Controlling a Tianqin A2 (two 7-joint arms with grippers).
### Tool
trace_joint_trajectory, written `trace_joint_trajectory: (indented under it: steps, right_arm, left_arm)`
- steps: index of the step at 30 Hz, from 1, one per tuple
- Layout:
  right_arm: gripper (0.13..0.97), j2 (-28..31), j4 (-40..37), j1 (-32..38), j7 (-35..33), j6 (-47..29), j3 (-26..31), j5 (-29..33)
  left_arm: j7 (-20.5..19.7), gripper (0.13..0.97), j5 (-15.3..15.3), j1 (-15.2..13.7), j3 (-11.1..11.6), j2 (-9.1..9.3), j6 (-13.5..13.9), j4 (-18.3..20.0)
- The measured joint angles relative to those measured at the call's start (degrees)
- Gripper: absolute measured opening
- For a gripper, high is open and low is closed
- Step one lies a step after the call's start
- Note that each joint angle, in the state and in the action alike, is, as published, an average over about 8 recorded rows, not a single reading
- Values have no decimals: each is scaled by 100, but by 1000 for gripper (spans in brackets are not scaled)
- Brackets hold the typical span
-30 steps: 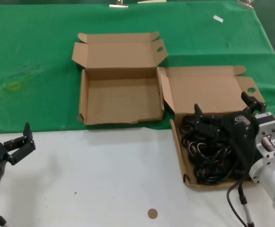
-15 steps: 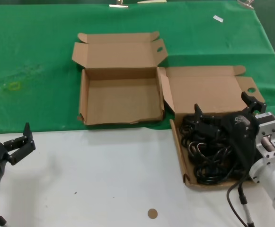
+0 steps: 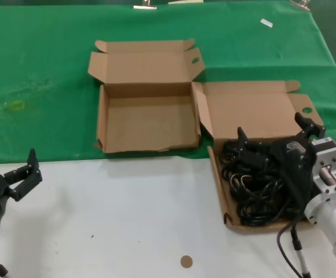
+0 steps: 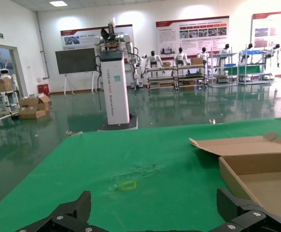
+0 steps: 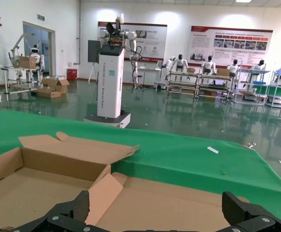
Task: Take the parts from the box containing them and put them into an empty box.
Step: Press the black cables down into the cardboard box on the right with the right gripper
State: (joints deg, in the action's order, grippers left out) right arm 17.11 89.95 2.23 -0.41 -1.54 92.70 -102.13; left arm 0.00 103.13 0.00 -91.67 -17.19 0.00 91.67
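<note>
The parts (image 3: 259, 185), a tangle of black power cords, lie in the right-hand cardboard box (image 3: 218, 185), whose lid (image 3: 254, 110) is folded back. The empty box (image 3: 150, 121), with a ragged front edge, stands open to its left on the green cloth. My right gripper (image 3: 272, 128) is open and hangs just over the cords at the back of their box; it holds nothing. In the right wrist view its open gripper (image 5: 157, 205) faces the lid (image 5: 179, 203). My left gripper (image 3: 22, 168) is open and empty, low at the front left over the white table; its open gripper also shows in the left wrist view (image 4: 154, 208).
A small brown disc (image 3: 185, 261) lies on the white table near the front. A yellow mark (image 3: 17, 105) is on the green cloth at the left. A white label (image 3: 266, 22) lies at the far right back. The left wrist view shows the empty box's side (image 4: 256, 169).
My left gripper has closed very slightly. The right gripper, the boxes and the cords have not moved.
</note>
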Motion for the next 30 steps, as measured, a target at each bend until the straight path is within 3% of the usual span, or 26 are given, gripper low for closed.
trace_joint_trajectory:
  steps: [9, 17, 21, 29, 30]
  right_arm:
    - [966, 115, -20, 9, 59, 97, 134, -48]
    - [966, 522, 1, 72, 106, 337, 495, -284]
    - [966, 970, -6, 208, 49, 560, 905, -638]
    - [966, 2269, 0, 867, -306, 972, 2252, -1728]
    - [966, 2444, 9, 985, -356, 990, 2448, -1856]
  left_arm:
    - [0, 848, 0, 0, 0, 0, 0, 0]
    - [0, 681, 0, 0, 0, 0, 0, 0]
    - [0, 681, 0, 0, 0, 0, 0, 0]
    - [0, 456, 0, 0, 0, 0, 0, 0]
    - [0, 456, 0, 0, 0, 0, 0, 0]
